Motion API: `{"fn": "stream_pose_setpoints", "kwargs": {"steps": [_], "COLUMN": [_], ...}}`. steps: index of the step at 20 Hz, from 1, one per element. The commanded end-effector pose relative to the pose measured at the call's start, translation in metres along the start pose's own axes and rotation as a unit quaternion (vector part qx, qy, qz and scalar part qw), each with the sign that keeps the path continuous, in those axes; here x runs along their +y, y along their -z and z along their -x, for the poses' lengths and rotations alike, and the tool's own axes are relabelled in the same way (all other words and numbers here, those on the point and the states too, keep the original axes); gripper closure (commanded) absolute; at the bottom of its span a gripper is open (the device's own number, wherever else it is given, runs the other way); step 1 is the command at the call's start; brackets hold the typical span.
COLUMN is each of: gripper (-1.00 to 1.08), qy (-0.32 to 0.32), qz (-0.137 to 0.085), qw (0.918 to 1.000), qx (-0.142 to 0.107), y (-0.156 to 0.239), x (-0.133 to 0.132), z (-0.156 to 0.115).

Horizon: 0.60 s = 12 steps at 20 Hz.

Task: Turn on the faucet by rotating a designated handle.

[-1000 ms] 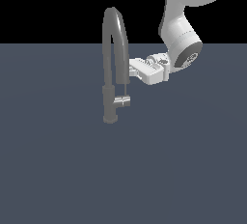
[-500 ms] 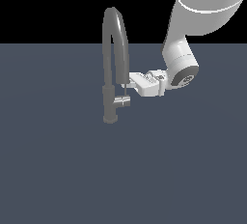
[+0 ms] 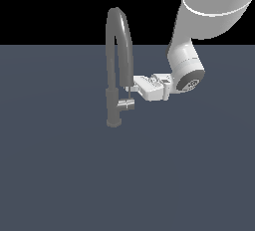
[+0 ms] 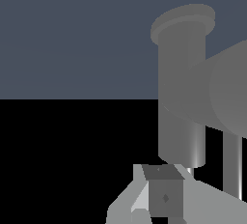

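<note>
flat dark slate-blue surface (image 3: 60, 175); grey faucet (image 3: 113, 110) stands upright directly on it.

Ext. cam side-on, mid-range; wrist cam v. close along jaws; both share faucet (image 3: 115, 75) (image 4: 182, 97).

A flat, matte slate-blue surface (image 3: 60, 175) fills the scene from the near edge to a straight far edge — uniform in tone, unmarked. Beyond that far edge lies a plain black backdrop (image 3: 50, 6). The wrist view shows the same two regions — slate-blue surface, black backdrop.
</note>
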State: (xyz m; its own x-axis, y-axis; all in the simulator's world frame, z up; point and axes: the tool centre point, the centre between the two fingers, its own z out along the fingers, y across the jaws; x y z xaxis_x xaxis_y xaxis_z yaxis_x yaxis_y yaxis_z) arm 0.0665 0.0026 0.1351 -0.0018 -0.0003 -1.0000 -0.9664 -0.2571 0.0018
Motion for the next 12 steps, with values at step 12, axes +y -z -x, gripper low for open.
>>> {"fn": "stream_pose_setpoints", "kwargs": {"steps": [12], "gripper": [1.08], "qy": [0.0], "qz": [0.0], "qw": [1.0], "qx": [0.0], "y": [0.0], "x": [0.022], "z": [0.009]}}
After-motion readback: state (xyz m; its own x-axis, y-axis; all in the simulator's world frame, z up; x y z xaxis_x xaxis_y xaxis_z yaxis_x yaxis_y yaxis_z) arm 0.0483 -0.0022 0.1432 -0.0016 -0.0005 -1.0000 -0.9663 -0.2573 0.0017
